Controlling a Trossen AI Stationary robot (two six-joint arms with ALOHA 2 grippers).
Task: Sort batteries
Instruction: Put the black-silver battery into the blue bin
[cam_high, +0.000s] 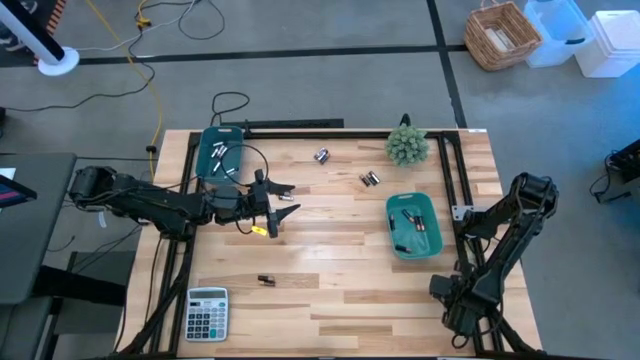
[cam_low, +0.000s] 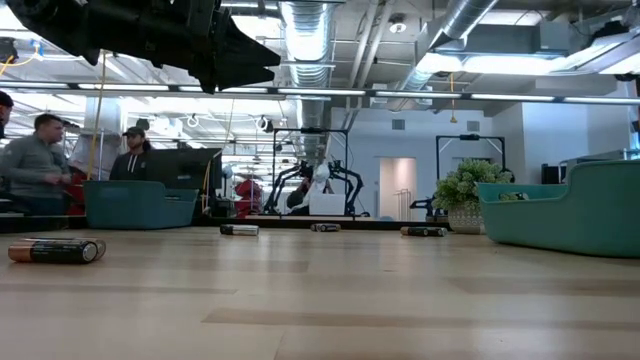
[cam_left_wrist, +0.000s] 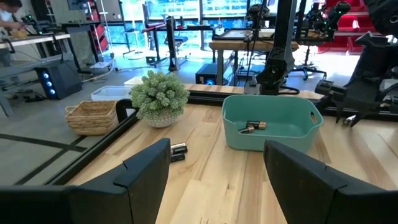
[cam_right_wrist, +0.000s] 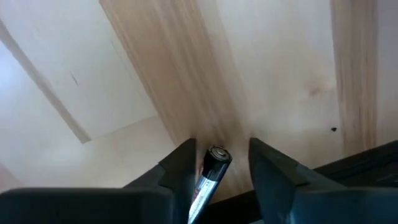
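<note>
My right pincer hung close over the tabletop, its fingers part open with one battery lying flat between them, long axis running across the way the fingers point; I couldn't tell whether they gripped it. My left pincer stood part open, holding nothing, facing the teal bin ahead.

The high view looks straight down on the whole desk; the low view sits at desk level, facing the room. The left wrist view shares the potted plant and teal bin; the right wrist view hangs close over the wood
</note>
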